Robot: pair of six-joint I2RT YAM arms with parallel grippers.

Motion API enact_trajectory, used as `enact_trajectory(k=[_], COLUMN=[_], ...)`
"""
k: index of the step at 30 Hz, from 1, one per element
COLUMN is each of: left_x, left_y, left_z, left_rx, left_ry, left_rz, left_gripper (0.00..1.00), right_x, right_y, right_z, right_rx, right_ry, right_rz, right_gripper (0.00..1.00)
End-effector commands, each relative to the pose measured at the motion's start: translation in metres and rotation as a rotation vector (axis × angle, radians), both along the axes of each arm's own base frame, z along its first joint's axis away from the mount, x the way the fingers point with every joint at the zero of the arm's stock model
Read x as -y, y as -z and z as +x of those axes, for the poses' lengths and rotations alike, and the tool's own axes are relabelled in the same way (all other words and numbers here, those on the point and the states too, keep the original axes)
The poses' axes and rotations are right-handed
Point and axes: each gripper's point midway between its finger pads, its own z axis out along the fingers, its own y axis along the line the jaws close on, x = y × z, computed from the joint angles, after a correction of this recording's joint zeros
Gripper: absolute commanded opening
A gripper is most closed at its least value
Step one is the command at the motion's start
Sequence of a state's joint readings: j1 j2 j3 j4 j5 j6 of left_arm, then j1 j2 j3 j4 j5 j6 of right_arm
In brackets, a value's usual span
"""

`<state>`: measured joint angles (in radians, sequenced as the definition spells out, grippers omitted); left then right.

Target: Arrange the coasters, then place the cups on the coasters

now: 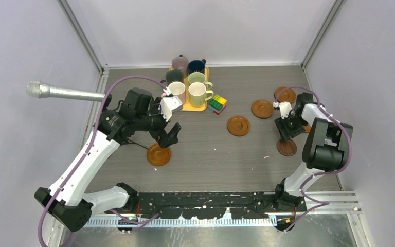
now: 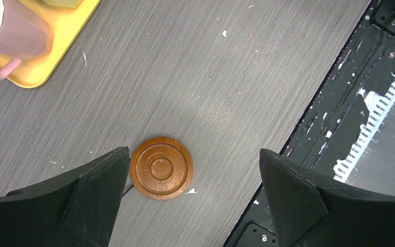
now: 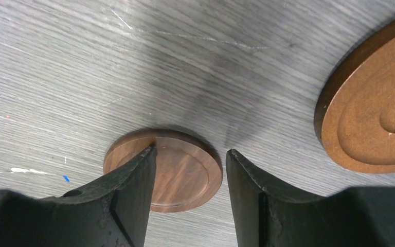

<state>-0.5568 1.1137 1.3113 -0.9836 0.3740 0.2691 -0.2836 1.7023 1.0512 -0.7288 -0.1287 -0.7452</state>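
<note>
Right claw [image 3: 190, 152] sits half spread, one finger over the dark coaster [image 3: 185, 180] on the table [image 3: 133, 62], a lighter coaster [image 3: 375, 123] nearby, while the left claw [image 2: 194, 152] hangs wide open above another coaster [image 2: 160, 167], cups [image 1: 197, 78] way back on the tray [image 1: 198, 107].

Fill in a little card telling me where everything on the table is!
mugs: six, bunched at tray, none on coasters
coasters: six in top view, spread out, all bare
left end effector: open, above coaster
right end effector: open, low over dark coaster
cube: right of tray
</note>
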Motion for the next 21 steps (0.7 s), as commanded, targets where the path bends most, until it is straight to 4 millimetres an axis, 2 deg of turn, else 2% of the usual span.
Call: enact_trajectory(k=[1, 5, 9, 13, 15, 18, 21], left_x=[0.002, 0.001, 0.0, 0.0, 0.0, 0.001, 0.001], left_y=[-0.005, -0.005, -0.006, -0.011, -0.013, -0.017, -0.026], left_z=[0.002, 0.002, 0.002, -0.001, -0.001, -0.002, -0.001], left_rx=[0.025, 0.027, 0.027, 0.027, 0.027, 0.021, 0.019], left_ry=[0.008, 0.006, 0.01, 0.011, 0.004, -0.008, -0.02], left_rz=[-0.011, -0.012, -0.004, -0.011, -0.018, -0.034, -0.068], left_gripper=[1.0, 1.0, 1.0, 1.0, 1.0, 1.0, 1.0], right_x=[-0.007, -0.02, -0.034, -0.067, -0.097, -0.17, -0.237], right_y=[-0.015, -0.034, -0.062, -0.097, -0.109, -0.119, -0.117], right_z=[0.024, 0.027, 0.031, 0.035, 0.037, 0.041, 0.044], right_rx=[0.088, 0.114, 0.152, 0.211, 0.235, 0.27, 0.291], right_ry=[-0.006, -0.023, -0.044, -0.103, -0.152, -0.255, -0.327], right_rz=[0.026, 0.044, 0.062, 0.105, 0.136, 0.21, 0.266], right_gripper=[0.57, 0.58, 0.6, 0.63, 0.64, 0.65, 0.67])
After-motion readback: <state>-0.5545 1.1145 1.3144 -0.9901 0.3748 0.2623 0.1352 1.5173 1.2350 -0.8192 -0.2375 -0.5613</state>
